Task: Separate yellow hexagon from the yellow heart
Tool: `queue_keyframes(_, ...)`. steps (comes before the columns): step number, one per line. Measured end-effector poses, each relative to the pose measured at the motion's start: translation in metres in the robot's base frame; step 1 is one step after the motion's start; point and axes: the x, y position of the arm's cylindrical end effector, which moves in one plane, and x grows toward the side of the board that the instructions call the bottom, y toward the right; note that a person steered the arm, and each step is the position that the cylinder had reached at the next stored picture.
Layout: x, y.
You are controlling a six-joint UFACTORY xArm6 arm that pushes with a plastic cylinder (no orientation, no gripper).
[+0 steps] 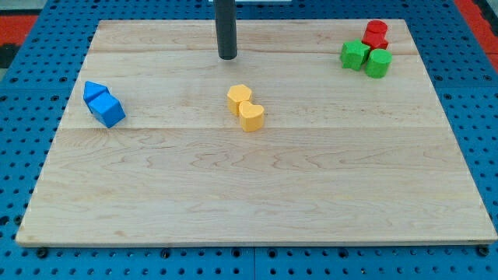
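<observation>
Pale wood planks are forming the tabletop, which is sitting on a blue pegboard. Its near half is lying bare.

Taking the yellow pair at the board's middle as landmark: the heart is sitting nearer the view's bottom and slightly right, and the hexagon is touching it from the upper left. Both are resting flat.

Well to the left of the pair, two blue blocks are pressing together; their shapes are hard to make out. Far to the upper right of the pair, two green blocks are sitting in front of two red blocks, all bunched, shapes unclear.

My tip is standing beyond the pair, toward the view's top and a touch left of the hexagon, clearly apart from it. No fingers are fitted on this rod, so there is nothing to be wide, narrow or holding.

I judge the task is sitting at the approach step: the pair is not yet parted. The next move seems to be calling for a push on the hexagon alone, sideways off the heart; a straight push down the view would likely be driving both along together.

The rod's upper part is running out of the view's top, and the arm is not showing.
</observation>
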Motion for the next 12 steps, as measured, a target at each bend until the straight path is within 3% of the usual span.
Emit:
queue_keyframes(4, 0.003, -0.004)
queue_keyframes(6, 0.067, 0.057)
queue_keyframes(7, 0.107, 0.057)
queue_keyframes(10, 0.09, 0.043)
queue_keyframes(11, 0.099, -0.011)
queue_keyframes(12, 0.118, -0.021)
